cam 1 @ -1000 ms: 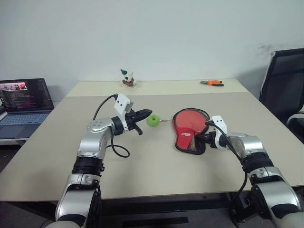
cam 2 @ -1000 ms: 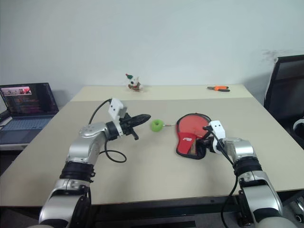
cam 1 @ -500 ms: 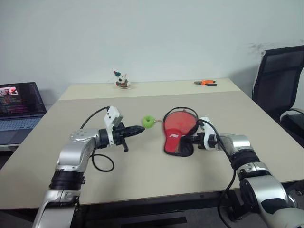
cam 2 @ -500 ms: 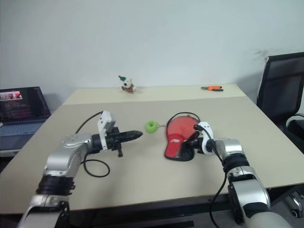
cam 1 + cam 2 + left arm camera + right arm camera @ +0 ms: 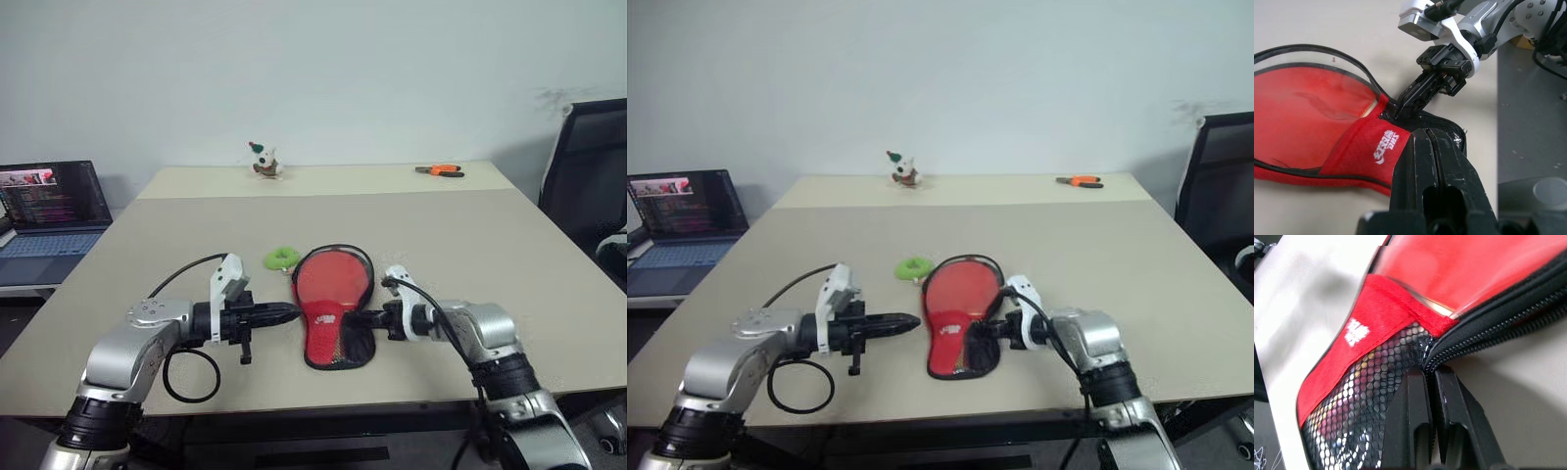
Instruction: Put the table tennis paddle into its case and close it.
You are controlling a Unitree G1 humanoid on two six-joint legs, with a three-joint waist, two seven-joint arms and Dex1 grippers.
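Left eye view: the case [image 5: 330, 311] lies on the table [image 5: 470, 235] between the left gripper [image 5: 284, 313] and the right gripper [image 5: 367, 319]; its soft fabric will sag, so take the stiffer zipper edge.

Left wrist view: pressed-together fingers are just short of the case's mesh end, holding nothing; the table tennis paddle [image 5: 1308, 115] sits inside.

Right wrist view: fingers [image 5: 1413, 426] pinch the zipper seam.

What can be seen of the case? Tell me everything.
The case is a soft, paddle-shaped fabric pouch lying flat on the table, wide end away from the robot. It has a red panel with a white logo, black mesh at the narrow end and a black zipper round the edge. The round part stands unzipped, showing the red paddle inside. The right gripper is shut on the case's edge by the zipper; the left gripper is just short of its other side.
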